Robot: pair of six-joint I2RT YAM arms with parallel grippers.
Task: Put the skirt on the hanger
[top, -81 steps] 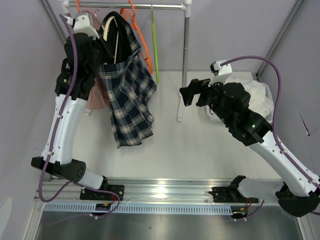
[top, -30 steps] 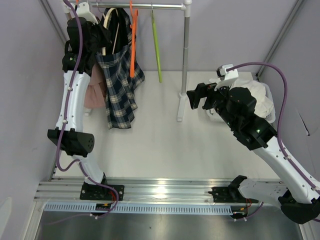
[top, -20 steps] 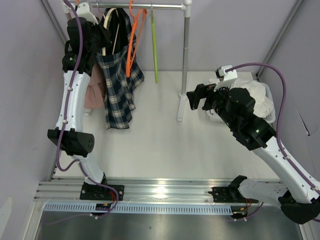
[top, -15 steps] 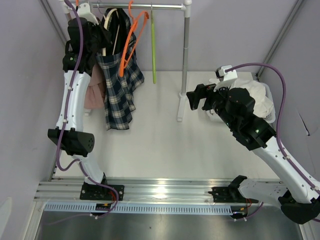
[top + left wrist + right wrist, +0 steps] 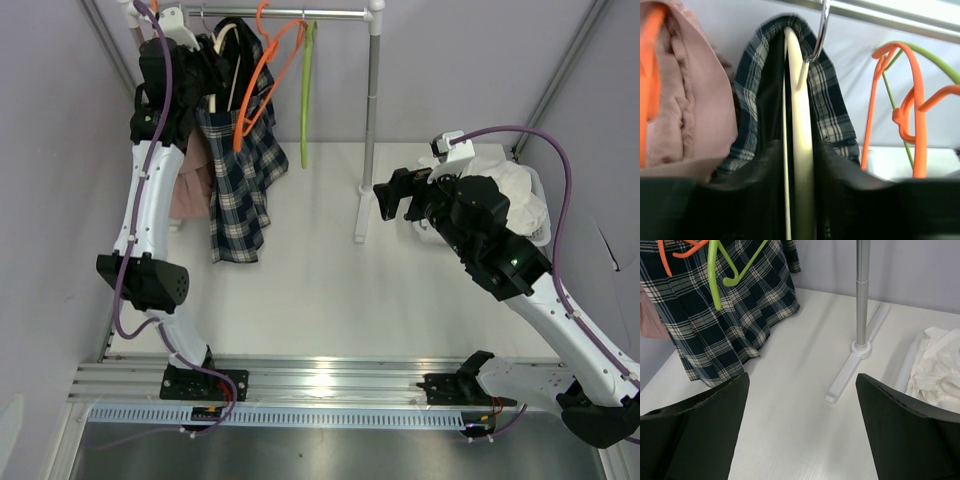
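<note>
From above, the plaid skirt hangs at the left end of the rail. It is draped over a cream hanger, between a pink garment and an orange hanger. The left claw is raised against it. The right claw hangs over the table, well apart.

At the left wrist, dark fingers closely flank the cream hanger, with the skirt's waistband folded over its top. I cannot tell whether they are clenched or released.

At the right wrist, the claw is spread wide with nothing between its fingers. The skirt hangs at upper left, and a white cloth lies at the right.
</note>
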